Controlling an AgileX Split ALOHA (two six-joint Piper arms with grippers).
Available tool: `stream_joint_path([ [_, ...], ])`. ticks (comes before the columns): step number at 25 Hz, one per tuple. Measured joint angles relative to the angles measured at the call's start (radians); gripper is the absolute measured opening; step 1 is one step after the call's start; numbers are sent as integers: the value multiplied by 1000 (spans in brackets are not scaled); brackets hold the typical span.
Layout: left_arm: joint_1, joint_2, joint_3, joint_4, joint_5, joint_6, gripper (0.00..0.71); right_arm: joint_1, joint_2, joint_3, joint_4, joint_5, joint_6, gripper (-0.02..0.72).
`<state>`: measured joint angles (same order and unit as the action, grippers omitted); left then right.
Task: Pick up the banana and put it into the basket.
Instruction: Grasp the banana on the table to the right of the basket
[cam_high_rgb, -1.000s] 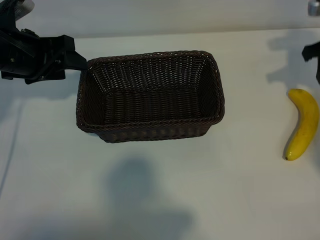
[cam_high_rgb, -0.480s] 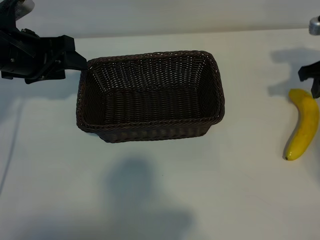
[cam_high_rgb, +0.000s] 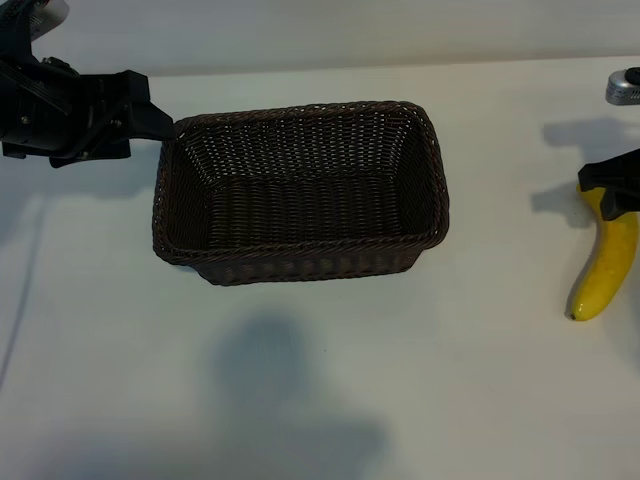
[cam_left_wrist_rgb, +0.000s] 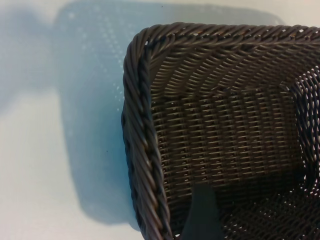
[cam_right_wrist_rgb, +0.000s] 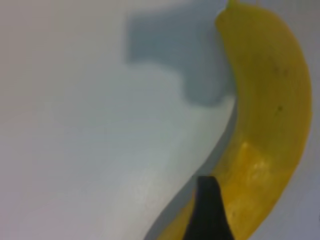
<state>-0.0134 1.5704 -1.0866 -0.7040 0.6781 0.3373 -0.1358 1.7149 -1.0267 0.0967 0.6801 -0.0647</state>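
Your banana (cam_high_rgb: 605, 270), bright yellow, curved and dark-tipped, lies flat on the white table at the far right, its upper end covered. Your basket (cam_high_rgb: 300, 250), dark-brown woven wicker with a braided rim, stands upright and empty, well apart to its left.

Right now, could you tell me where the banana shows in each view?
Exterior: banana at the right edge, on the table, right hand over its top end.
Left wrist: not in it; only the basket.
Right wrist: fills the right side.
Shared landmark: the right hand's dark finger.
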Motion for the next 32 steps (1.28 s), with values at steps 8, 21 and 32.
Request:
stream_joint_path([
  [8, 0, 0, 0, 0, 0, 0, 589, 0, 51, 0, 3, -1, -19, 578],
  [21, 0, 0, 0, 0, 1, 0, 589, 0, 127, 0, 7, -11, -23, 579],
  [32, 0, 0, 0, 0, 14, 1, 588, 0, 187, 0, 7, -13, -23, 560],
])
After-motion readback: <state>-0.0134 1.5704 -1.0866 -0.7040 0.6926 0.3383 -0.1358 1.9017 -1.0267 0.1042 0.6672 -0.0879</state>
